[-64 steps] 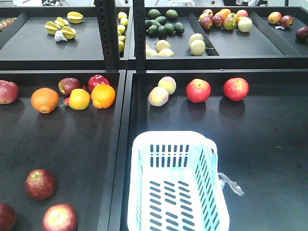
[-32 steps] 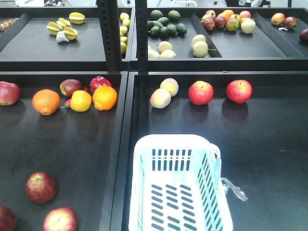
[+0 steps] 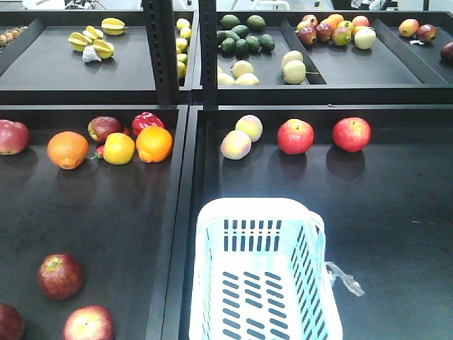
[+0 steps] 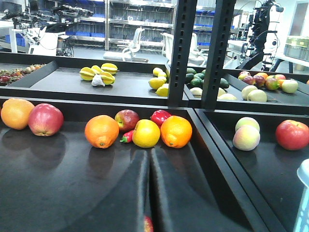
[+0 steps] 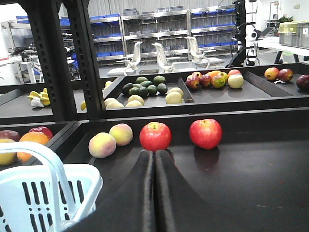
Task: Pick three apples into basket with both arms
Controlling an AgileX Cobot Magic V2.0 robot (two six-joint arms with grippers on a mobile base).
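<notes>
Three dark red apples lie at the near left of the left tray: one (image 3: 60, 275), a second (image 3: 88, 324), and a third cut off by the frame's corner (image 3: 8, 322). The pale blue basket (image 3: 255, 207) stands at the near edge of the right tray, with nothing in it. Neither arm shows in the front view. In the left wrist view my left gripper (image 4: 148, 153) is shut with nothing held, above the left tray; a red sliver (image 4: 148, 224) shows under the fingers. My right gripper (image 5: 155, 153) is shut and holds nothing, with the basket (image 5: 72, 176) to its left.
Two bright red apples (image 3: 295, 136) (image 3: 352, 134) and two peaches (image 3: 236, 144) sit behind the basket. Oranges (image 3: 68, 149) (image 3: 153, 143), a lemon (image 3: 118, 148) and a chilli crowd the left tray's back. A black divider (image 3: 185, 212) parts the trays; an upper shelf (image 3: 92, 71) holds more fruit.
Between one second and half a second ago the whole front view slid slightly down and right. Since then nothing has moved.
</notes>
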